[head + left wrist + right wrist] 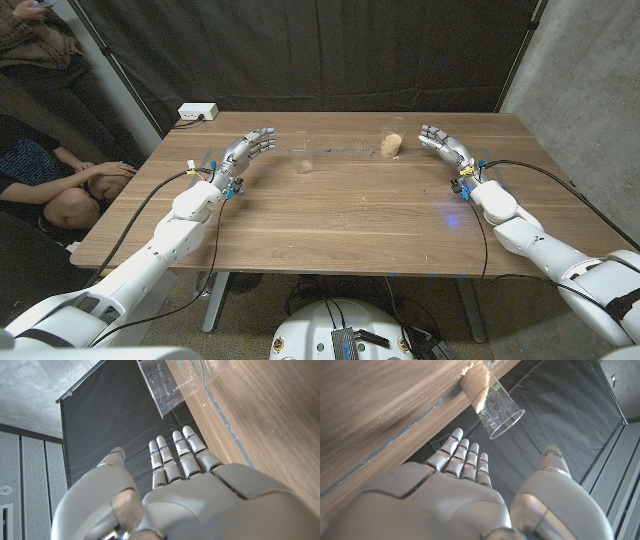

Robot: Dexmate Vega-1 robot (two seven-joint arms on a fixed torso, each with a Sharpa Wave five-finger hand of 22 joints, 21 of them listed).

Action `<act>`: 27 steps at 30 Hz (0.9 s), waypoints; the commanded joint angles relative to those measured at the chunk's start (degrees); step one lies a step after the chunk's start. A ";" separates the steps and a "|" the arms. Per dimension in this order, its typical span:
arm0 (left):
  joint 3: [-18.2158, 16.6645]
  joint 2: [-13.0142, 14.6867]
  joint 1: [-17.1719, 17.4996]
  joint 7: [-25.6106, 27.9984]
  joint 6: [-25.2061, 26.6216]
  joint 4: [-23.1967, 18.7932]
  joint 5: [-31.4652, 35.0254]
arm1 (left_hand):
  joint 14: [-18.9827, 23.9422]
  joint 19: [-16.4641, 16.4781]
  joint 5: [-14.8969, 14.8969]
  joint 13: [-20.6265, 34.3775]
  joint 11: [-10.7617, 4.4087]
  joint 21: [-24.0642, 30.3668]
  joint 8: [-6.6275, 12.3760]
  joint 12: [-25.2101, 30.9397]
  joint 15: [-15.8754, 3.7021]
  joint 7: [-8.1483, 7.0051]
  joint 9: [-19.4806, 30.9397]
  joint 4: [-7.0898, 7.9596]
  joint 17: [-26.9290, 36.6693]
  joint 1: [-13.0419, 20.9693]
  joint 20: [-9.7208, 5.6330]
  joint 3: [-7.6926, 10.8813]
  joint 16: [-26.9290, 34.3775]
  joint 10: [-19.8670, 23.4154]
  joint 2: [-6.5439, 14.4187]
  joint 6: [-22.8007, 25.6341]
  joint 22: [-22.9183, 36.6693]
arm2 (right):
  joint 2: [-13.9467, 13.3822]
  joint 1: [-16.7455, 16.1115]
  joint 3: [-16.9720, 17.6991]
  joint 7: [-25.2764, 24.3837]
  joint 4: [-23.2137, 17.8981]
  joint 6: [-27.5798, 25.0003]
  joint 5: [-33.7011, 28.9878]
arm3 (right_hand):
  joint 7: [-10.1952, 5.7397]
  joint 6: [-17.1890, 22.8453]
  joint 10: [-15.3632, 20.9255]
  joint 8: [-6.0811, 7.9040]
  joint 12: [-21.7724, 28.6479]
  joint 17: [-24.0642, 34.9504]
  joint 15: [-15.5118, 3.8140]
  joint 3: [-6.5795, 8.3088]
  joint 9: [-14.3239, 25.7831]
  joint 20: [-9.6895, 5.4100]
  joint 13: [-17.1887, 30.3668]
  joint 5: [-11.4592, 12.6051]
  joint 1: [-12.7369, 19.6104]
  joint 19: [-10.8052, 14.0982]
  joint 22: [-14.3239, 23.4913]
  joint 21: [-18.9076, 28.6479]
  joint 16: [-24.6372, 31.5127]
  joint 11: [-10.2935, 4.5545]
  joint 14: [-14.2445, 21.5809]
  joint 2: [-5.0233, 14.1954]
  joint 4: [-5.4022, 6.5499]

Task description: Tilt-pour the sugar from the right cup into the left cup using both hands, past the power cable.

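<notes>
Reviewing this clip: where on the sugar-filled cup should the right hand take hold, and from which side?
Probably the clear wall above the sugar in the sugar cup, approached from its right, where the open right hand already waits apart from it. The cup stands upright with its rim free, so a side wrap should suit tilting toward the empty cup.

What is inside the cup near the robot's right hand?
The right cup is clear plastic and holds brownish sugar filling its lower part; the rest is empty. The cup's base is hidden by the sugar.
</notes>
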 commanded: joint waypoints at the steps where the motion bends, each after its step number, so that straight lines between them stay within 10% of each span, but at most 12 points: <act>1: 0.40 0.42 -0.13 -1.36 -1.38 1.57 0.59 | 0.31 0.81 0.33 0.27 0.03 -0.17 -0.02 0.29 -5.71 0.07 0.16 0.22 0.05 -0.15 -0.01 -0.03 0.41 0.67 0.13 0.35 0.12 | 2.98 6.12 -5.29 -5.20 13.22 4.32 -4.18 | 0.74 -0.82 -0.92 0.07 -0.27 0.12 -3.88 -0.08 -0.05 -1.57 0.10 0.43 0.51 -0.39 0.22 -0.63 -0.39 0.30 -0.58 -0.59 0.14; 27: 2.29 -0.20 -3.26 -3.46 -1.37 4.89 2.17 | 0.46 1.00 0.45 0.40 0.03 -0.39 -0.01 0.31 -5.77 0.12 0.15 0.13 -0.19 -0.37 -0.40 0.15 0.40 0.98 0.05 0.65 0.13 | -0.43 10.41 -13.24 -10.79 12.69 -2.11 -9.08 | 2.64 -6.37 -6.67 -1.05 -2.28 0.29 -0.92 -0.86 -0.30 1.12 0.39 1.61 0.13 -4.32 0.28 -3.96 -1.43 1.93 -6.37 -1.90 0.36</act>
